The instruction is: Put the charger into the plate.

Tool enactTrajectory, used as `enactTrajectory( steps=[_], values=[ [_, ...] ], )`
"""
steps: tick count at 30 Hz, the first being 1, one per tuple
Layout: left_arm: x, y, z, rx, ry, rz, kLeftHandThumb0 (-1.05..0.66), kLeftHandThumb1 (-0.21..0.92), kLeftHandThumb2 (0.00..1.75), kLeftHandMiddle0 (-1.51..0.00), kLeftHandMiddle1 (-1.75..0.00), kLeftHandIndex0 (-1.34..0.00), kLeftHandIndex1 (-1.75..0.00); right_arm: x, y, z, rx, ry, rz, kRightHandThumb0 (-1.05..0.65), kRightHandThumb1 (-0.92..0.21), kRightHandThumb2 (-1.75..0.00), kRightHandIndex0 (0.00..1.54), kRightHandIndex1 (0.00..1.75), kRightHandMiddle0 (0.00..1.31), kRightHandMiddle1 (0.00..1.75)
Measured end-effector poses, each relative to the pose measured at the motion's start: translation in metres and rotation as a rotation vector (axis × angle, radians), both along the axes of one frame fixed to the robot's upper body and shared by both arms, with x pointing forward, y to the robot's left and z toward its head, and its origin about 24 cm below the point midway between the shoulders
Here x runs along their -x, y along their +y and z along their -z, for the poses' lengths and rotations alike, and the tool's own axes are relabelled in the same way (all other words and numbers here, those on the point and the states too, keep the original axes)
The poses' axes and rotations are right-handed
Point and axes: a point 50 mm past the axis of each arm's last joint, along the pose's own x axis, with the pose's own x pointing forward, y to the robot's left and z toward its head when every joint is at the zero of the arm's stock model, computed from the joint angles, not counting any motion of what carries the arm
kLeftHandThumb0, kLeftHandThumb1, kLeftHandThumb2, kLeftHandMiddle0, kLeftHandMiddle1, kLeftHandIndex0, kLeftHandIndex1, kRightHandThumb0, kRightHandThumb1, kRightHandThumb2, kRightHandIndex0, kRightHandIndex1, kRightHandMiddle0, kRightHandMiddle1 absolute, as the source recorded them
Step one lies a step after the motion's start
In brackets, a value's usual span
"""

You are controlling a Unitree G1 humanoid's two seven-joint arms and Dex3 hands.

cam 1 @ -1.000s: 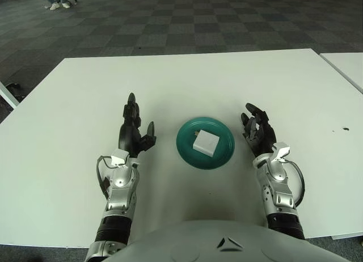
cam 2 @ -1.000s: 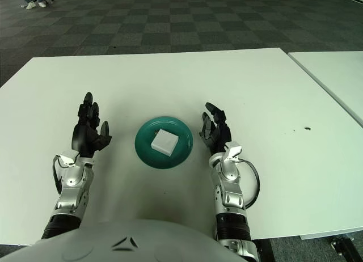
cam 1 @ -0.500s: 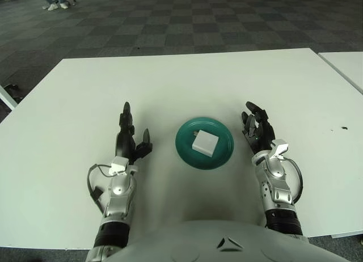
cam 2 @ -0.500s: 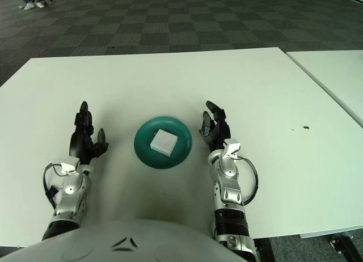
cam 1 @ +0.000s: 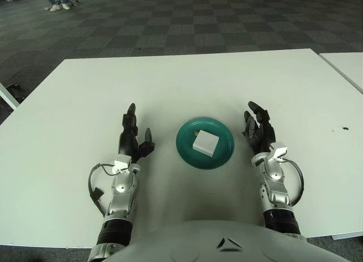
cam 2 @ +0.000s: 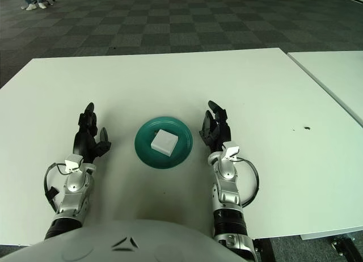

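A white square charger (cam 1: 205, 142) lies flat inside the round dark-green plate (cam 1: 186, 144) in the middle of the white table; it also shows in the right eye view (cam 2: 164, 142). My left hand (cam 1: 134, 139) is to the left of the plate, apart from it, fingers spread and holding nothing. My right hand (cam 1: 258, 130) is to the right of the plate, fingers relaxed and empty.
The white table (cam 1: 170, 80) ends at its far edge against dark checkered carpet. A second white table (cam 1: 349, 66) stands at the right. A small dark speck (cam 1: 345, 128) lies on the table to the right.
My left hand moved down a little. My right hand hardly moved. The charger and plate have not moved.
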Motion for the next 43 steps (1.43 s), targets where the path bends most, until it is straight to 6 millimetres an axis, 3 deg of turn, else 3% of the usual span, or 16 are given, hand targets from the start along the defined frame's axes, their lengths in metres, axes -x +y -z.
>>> enactTrajectory(
  steps=[12,21,32,43],
  values=[
    [0.02,-0.002,0.0,0.009,0.026,0.062,-0.95,0.92,1.02,-0.1,0.0,0.0,-0.33,0.001,0.001,0.0,0.027,-0.027,0.011,-0.71,-0.92,-0.74,0.21,0.01,0.0,0.76],
    [0.049,-0.004,-0.003,0.036,0.075,0.054,-0.94,0.92,1.0,-0.1,0.0,0.0,-0.31,0.03,0.008,-0.002,0.103,-0.024,-0.021,-0.75,-0.92,-0.79,0.24,0.01,0.0,0.71],
    [0.051,-0.009,-0.004,0.062,0.088,0.086,-0.94,0.92,1.0,-0.12,-0.01,0.0,-0.37,0.037,0.008,-0.003,0.116,-0.014,-0.02,-0.76,-0.92,-0.78,0.26,0.01,0.0,0.75],
    [0.063,-0.012,-0.007,0.059,0.111,0.096,-0.93,0.92,1.02,-0.12,0.0,0.0,-0.29,0.062,0.004,-0.008,0.12,0.0,0.011,-0.76,-0.92,-0.82,0.3,0.02,0.0,0.77]
  ],
)
